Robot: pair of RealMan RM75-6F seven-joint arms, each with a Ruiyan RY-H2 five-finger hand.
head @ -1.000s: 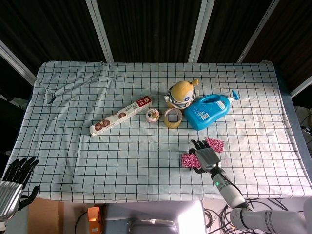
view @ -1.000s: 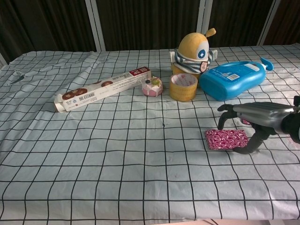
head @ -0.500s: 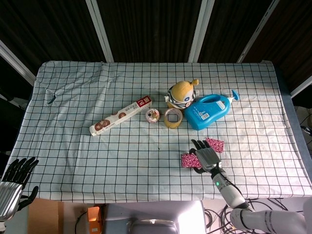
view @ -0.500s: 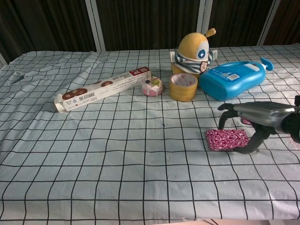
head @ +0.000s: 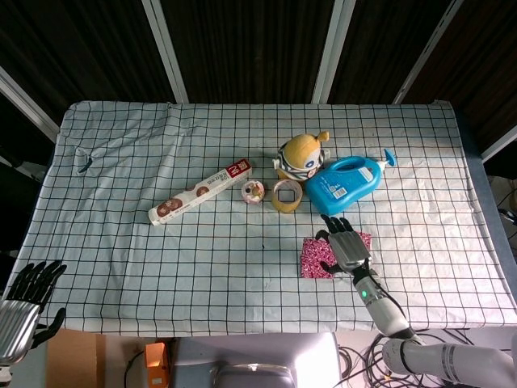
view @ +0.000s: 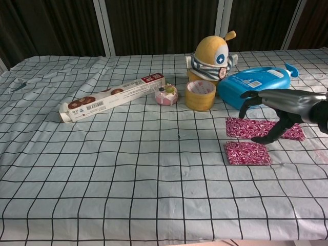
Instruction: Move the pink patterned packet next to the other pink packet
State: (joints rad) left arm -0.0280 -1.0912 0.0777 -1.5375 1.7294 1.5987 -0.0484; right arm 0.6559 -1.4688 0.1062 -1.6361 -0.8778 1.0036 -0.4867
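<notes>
Two pink patterned packets lie flat one behind the other on the checked cloth at the right. The nearer packet lies free, with nothing touching it. The farther packet sits just behind it, partly under my right hand. That hand is over the farther packet with its fingers arched. Its thumb tip points down to the farther packet; contact is unclear, and so is whether the hand holds it. My left hand hangs off the table's near left corner, fingers spread and empty.
A blue bottle lies just behind the packets. Left of it stand a yellow toy, a tape roll, a small pink cup and a long biscuit box.
My right hand took a packet off the nearer one and moved it back toward the blue bottle. The nearer packet now lies flat by itself. The left hand stayed put.
</notes>
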